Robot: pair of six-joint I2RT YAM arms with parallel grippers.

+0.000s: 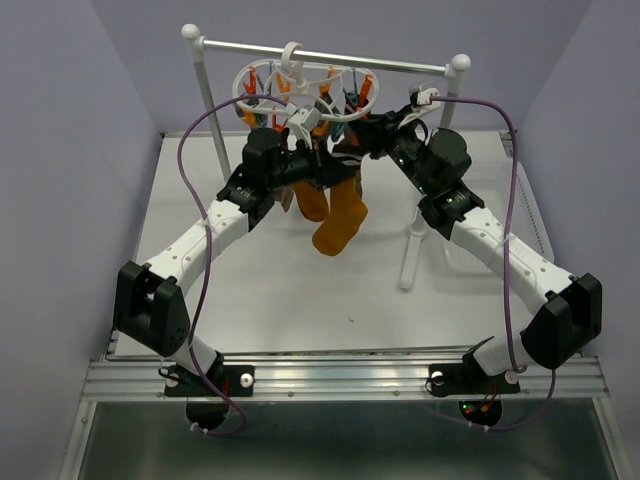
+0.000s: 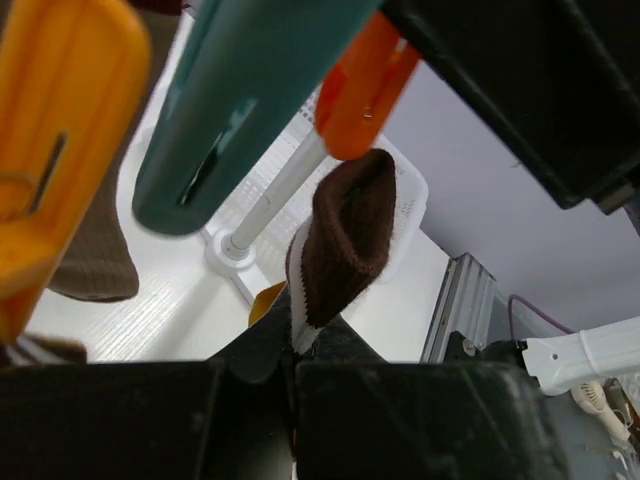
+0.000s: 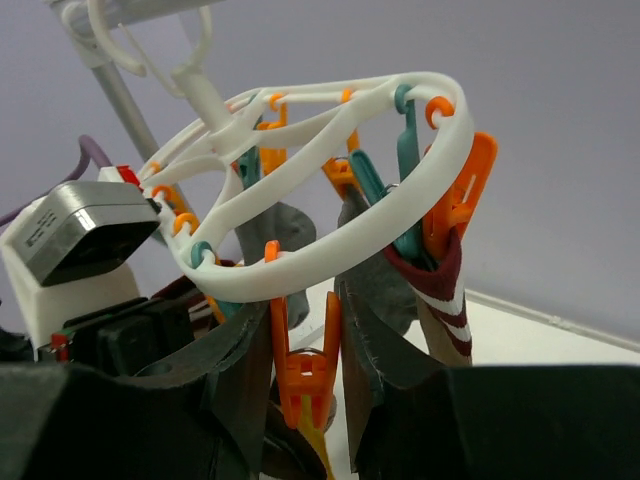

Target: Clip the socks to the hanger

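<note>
Now left gripper point(image 2: 295, 365) clamped shut on mustard-orange fabric sock with dark brown, white-striped cuff point(image 2: 350, 235), sock poking up at frame centre beneath orange plastic clip. Right gripper point(image 3: 305, 395) pinching orange plastic clip point(image 3: 303, 370) at bottom centre of wrist view, under white plastic oval ring hanger point(image 3: 350, 240). Hanger hooked on white two-post rack crossbar point(image 1: 330, 57), top centre overhead. Mustard-orange fabric socks point(image 1: 340, 225) dangling below hanger, mid-frame.

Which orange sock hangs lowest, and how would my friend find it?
Find the white rack at the back of the table; a white ring hanger with orange and teal clips hangs from its bar. Socks dangle under it, between the robot arms. Yours is the mustard-orange sock: it reaches lower than the shorter orange sock to its left.
</note>
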